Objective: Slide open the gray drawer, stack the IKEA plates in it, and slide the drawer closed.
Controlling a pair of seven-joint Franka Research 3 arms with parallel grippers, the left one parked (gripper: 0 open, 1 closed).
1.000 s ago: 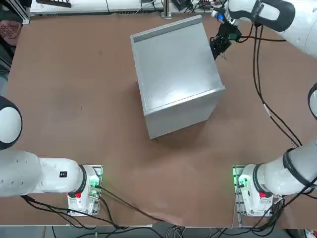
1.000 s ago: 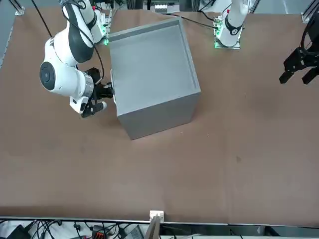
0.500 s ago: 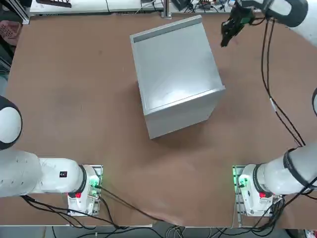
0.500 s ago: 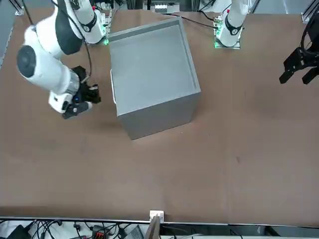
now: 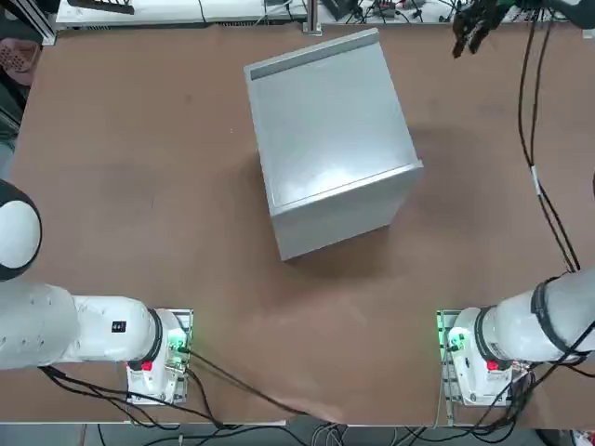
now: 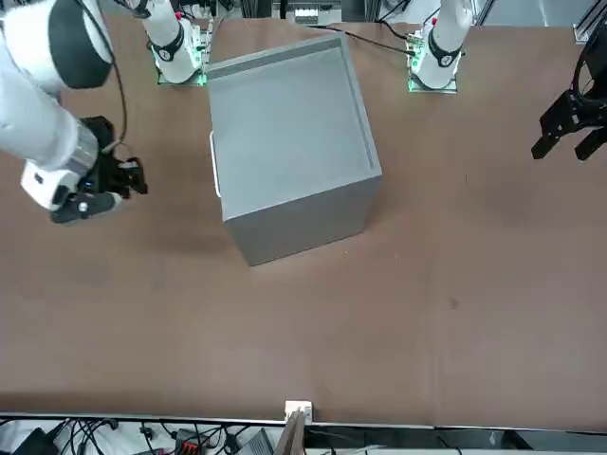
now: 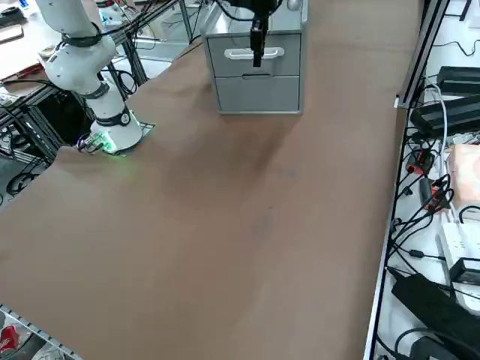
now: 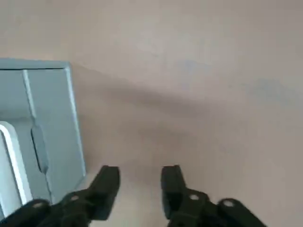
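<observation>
The right gripper (image 8: 140, 174) stood open and empty. With 12 o'clock pointing away from the robot's bases, the upper gray drawer (image 7: 288, 68) lay toward roughly 8 o'clock, apart; its front ran near 11-to-5. White handle (image 7: 234, 54); gray panel, seemingly shut. No plates were visible.

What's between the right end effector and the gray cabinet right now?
Only bare brown tabletop shows between the right end effector and the cabinet in the top view.
</observation>
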